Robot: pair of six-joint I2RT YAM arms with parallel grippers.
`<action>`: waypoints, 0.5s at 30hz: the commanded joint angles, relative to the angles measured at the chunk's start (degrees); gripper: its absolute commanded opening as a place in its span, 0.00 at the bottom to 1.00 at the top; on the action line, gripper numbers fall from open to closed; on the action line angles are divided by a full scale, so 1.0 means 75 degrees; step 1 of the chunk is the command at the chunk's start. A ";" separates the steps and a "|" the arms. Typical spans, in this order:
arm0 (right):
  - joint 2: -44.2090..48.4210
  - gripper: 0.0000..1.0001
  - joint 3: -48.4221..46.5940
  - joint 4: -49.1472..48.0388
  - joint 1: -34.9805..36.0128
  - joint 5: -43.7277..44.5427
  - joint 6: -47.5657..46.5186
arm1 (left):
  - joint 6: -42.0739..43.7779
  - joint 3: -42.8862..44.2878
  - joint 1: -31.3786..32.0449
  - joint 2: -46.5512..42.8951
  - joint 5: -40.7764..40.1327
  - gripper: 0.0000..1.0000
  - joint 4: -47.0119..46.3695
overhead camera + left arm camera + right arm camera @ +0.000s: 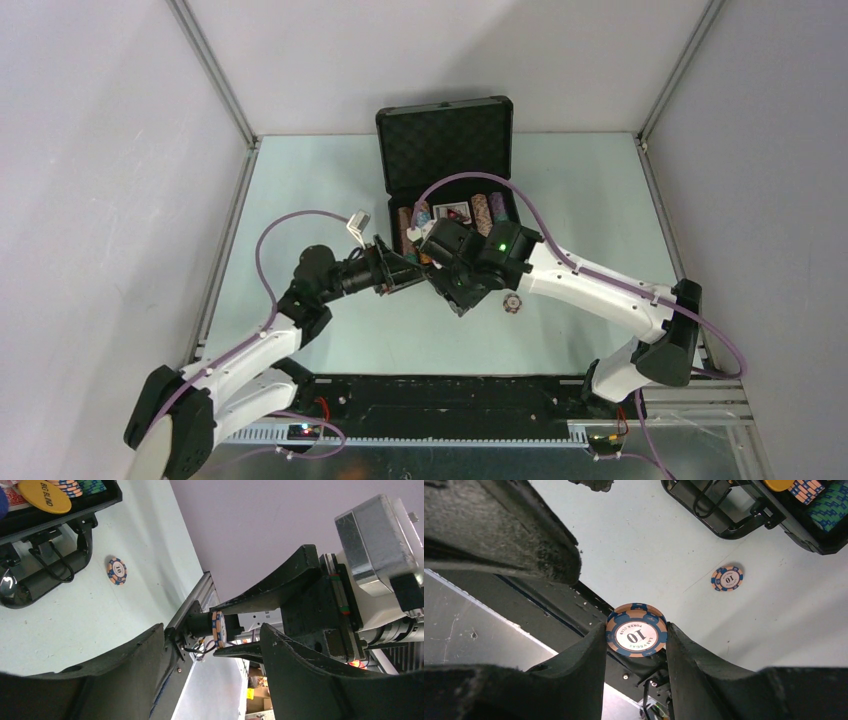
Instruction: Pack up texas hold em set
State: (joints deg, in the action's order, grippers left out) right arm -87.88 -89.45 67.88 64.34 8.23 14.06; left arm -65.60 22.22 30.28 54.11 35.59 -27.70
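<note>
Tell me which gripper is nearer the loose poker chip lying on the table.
Right. The right gripper, gripping a second chip, hangs just left of the loose chip in the top view; the left gripper sits beyond it, farther left.

- Held chip [636,637]: peach rim broken by blue stripes, white centre, dark "10".
- Loose chip [727,578], same peach-and-blue stripes, white middle.
- Disc [44,496], bright yellow with dark lettering.
- Stack of chips [831,502]: green, darker stripes.
- Case [445,130], black all over.
- Table [300,180], pale mint.
- Right arm [600,298], white shell, black joints.

Right arm [560,272] apparently hides briefcase [445,140] front.
</note>
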 commanded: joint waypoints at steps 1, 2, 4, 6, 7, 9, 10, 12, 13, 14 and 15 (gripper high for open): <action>0.0002 0.00 -0.0289 -0.0054 0.0041 0.0210 -0.0104 | -0.0192 -0.0094 0.0051 -0.0045 0.0212 0.74 -0.0569; 0.0018 0.00 -0.0281 -0.0064 0.0038 0.0207 -0.0099 | -0.0205 -0.0101 0.0055 -0.0008 0.0218 0.74 -0.0594; 0.0046 0.00 -0.0282 -0.0081 0.0041 0.0194 -0.0120 | -0.0228 -0.0094 0.0077 0.0043 0.0256 0.74 -0.0665; 0.0055 0.00 -0.0309 -0.0095 0.0043 0.0163 -0.0173 | -0.0239 -0.0065 0.0120 0.0129 0.0303 0.74 -0.0731; 0.0042 0.00 -0.0355 -0.0102 0.0040 0.0138 -0.0186 | -0.0223 -0.0044 0.0166 0.0191 0.0328 0.74 -0.0779; 0.0024 0.00 -0.0434 -0.0080 0.0040 0.0140 -0.0215 | -0.0227 -0.0034 0.0254 0.0340 0.0344 0.73 -0.0889; 0.0011 0.00 -0.0497 -0.0052 0.0044 0.0147 -0.0239 | -0.0240 -0.0039 0.0288 0.0401 0.0348 0.73 -0.0936; 0.0010 0.00 -0.0560 -0.0015 0.0044 0.0150 -0.0257 | -0.0316 -0.0074 0.0375 0.0595 0.0378 0.73 -0.1181; 0.0010 0.00 -0.0575 -0.0015 0.0046 0.0141 -0.0269 | -0.0427 -0.0122 0.0423 0.0741 0.0411 0.73 -0.1439; 0.0004 0.00 -0.0594 0.0011 0.0047 0.0141 -0.0290 | -0.0510 -0.0154 0.0443 0.0818 0.0434 0.72 -0.1626; 0.0008 0.00 -0.0592 0.0016 0.0047 0.0143 -0.0303 | -0.0701 -0.0206 0.0463 0.0975 0.0504 0.72 -0.1990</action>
State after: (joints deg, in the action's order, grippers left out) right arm -87.88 -91.18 67.92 64.34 8.62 13.19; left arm -67.57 21.76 32.84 58.89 36.93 -33.76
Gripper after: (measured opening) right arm 0.469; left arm 0.728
